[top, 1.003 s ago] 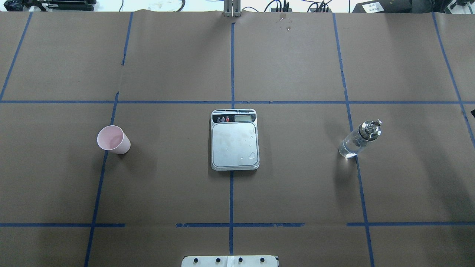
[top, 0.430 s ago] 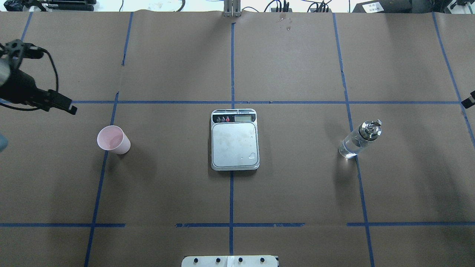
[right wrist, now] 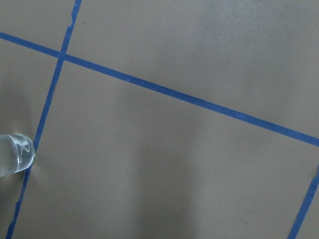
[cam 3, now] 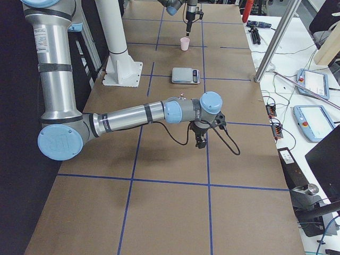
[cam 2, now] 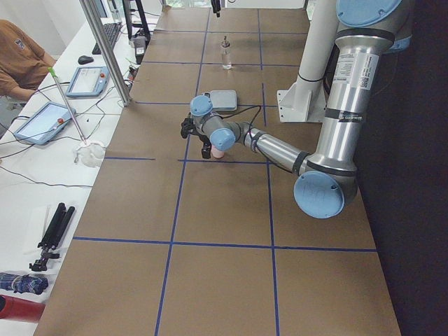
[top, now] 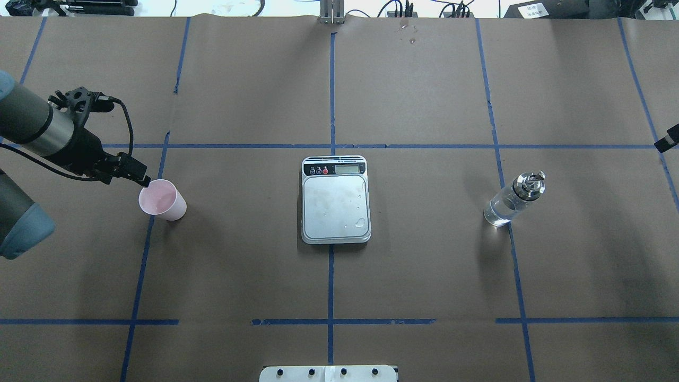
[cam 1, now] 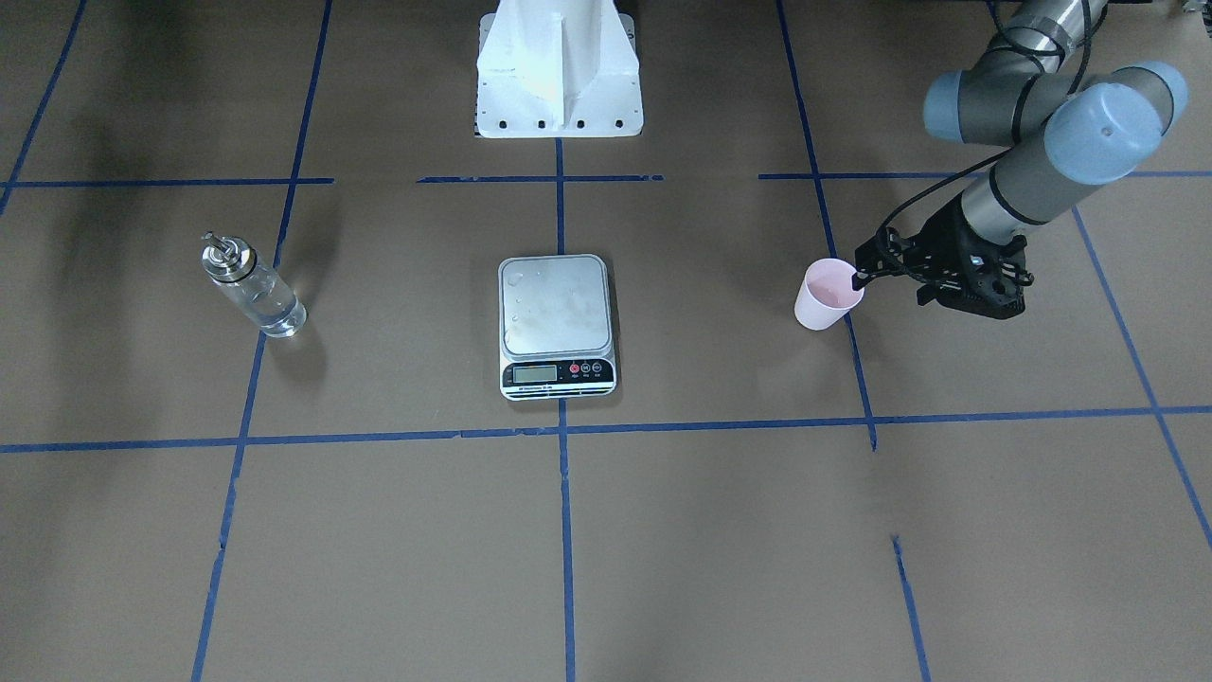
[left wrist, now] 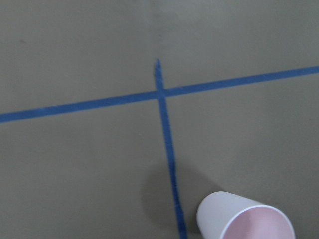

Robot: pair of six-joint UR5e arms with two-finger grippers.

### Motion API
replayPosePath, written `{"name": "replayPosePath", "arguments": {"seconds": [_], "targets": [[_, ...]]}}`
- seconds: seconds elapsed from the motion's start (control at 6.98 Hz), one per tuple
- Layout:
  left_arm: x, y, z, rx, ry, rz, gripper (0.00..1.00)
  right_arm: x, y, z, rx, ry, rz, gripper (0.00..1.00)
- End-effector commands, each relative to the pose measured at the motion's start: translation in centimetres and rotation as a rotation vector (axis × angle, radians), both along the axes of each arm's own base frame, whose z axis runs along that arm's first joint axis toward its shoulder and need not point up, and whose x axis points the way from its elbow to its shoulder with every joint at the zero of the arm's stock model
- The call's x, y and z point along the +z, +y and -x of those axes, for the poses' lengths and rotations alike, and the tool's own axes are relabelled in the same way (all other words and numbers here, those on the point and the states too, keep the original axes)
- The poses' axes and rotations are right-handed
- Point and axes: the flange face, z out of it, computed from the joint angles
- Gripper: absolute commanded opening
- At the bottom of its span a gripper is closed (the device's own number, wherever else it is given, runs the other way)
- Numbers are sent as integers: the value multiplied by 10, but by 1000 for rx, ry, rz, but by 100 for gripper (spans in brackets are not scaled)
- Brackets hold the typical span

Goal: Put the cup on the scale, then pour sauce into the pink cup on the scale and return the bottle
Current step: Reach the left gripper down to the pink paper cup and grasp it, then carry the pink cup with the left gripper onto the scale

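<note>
Brown paper-covered surface (top: 424,265), divided into rectangles by lines of blue tape (top: 330,276). Three things stand directly on it. A scale (top: 335,204) sits at the centre, astride the middle line, with its display toward the far edge in the overhead view. A pink cup (top: 162,200) stands upright well out on the robot's left, and a glass bottle (top: 512,200) stands upright well out on its right, each just beside a line. A white base plate (cam 1: 559,71) sits at the robot's edge.

Nothing much here, just brown table paper (right wrist: 174,174) crossed by blue tape lines (right wrist: 189,98), with the clear base of the bottle (right wrist: 17,152) poking in at the left edge.
</note>
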Motion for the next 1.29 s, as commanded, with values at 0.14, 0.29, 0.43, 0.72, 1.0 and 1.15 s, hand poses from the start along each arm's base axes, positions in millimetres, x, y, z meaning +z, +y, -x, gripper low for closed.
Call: {"name": "replayPosePath", "arguments": {"seconds": [0.14, 0.29, 0.43, 0.72, 1.0, 1.15], "targets": [[3, 12, -27, 46, -7, 5, 89, 6, -1, 2, -3, 3, 12, 100], [3, 18, -35, 65, -7, 3, 66, 7, -1, 2, -3, 3, 14, 100], [6, 18, -38, 68, -11, 5, 16, 8, -1, 2, -3, 5, 15, 100], [3, 17, -46, 73, -16, 13, 0, 10, -1, 2, -4, 7, 16, 100], [-43, -9, -46, -14, -24, 99, 0, 10, -1, 2, -4, 7, 16, 100], [-101, -27, -62, -68, -31, 173, 0, 9, -1, 2, -4, 6, 15, 100]]}}
